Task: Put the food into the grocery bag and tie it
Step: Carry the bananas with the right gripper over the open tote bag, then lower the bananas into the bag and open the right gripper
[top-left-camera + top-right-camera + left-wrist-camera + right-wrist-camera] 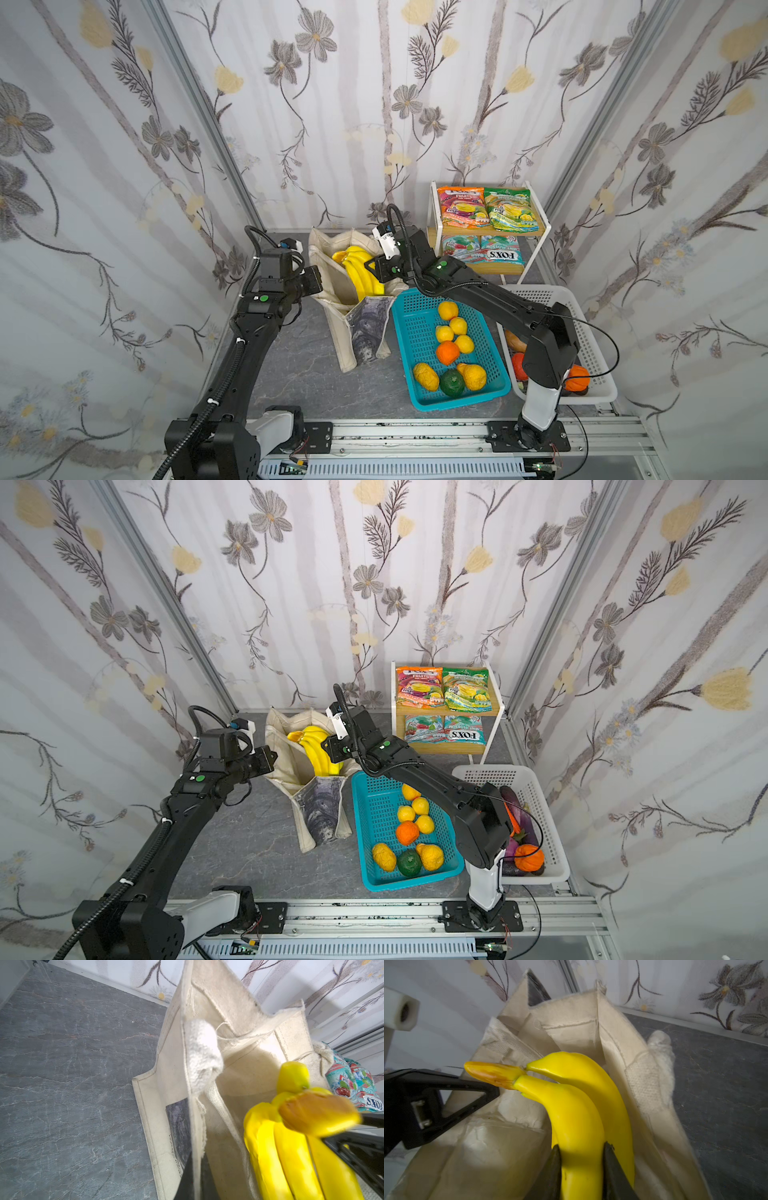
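Observation:
The cream grocery bag [328, 291] [282, 771] stands open at the back centre. My left gripper [321, 282] [196, 1159] is shut on its left wall near the rim; the canvas [239, 1012] runs between the jaws. A yellow banana bunch [361, 270] [318, 750] sits tilted in the bag's mouth, stem end up. My right gripper [372, 266] [581, 1147] is shut on one banana [577, 1109]. An orange [448, 352] and lemon-like fruits [444, 333] lie in the teal basket. Orange [461, 205] and green snack packets [513, 208] lie on the shelf.
The teal mesh basket [411, 332] stands right of the bag, under my right arm. A white mesh basket [598, 374] with vegetables is at the far right. A wooden shelf rack [544, 232] stands at the back right. Bare grey tabletop [299, 374] lies in front of the bag.

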Robot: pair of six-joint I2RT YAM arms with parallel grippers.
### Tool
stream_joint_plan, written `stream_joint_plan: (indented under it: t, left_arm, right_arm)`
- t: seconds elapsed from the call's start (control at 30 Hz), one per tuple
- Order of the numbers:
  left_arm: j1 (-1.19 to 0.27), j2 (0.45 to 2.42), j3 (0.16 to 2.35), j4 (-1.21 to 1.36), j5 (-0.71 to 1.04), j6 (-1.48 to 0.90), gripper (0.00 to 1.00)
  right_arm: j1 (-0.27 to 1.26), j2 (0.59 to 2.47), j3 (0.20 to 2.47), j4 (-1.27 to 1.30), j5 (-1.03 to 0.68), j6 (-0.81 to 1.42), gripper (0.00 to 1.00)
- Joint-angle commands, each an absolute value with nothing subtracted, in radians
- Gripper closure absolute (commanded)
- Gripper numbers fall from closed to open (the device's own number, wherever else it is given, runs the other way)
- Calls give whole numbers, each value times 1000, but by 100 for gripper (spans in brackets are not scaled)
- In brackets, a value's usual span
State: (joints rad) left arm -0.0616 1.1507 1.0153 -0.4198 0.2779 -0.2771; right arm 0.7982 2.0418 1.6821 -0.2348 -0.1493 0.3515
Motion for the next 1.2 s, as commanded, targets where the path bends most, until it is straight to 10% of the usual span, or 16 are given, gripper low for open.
stream_joint_plan:
  t: [0.0, 0.6, 0.77, 0.9, 1.17]
  left_arm:
    - [-60, 1138, 991, -393, 287, -276, 100]
    - [18, 1047, 912, -351, 401, -302, 100]
    - [27, 1031, 894, -350, 405, -307, 100]
    - [31, 1028, 887, -350, 408, -310, 100]
    - [34, 1031, 881, -348, 405, -311, 100]
  right_arm:
    - [802, 2089, 1721, -218, -113, 402, 71]
    - [864, 2389, 2006, -488, 33, 426, 69]
    - [871, 2406, 2010, -479, 10, 426, 53]
    - [870, 2390, 2014, -479, -30, 421, 20]
    - [859, 2240, 2012, -471, -104, 413, 0]
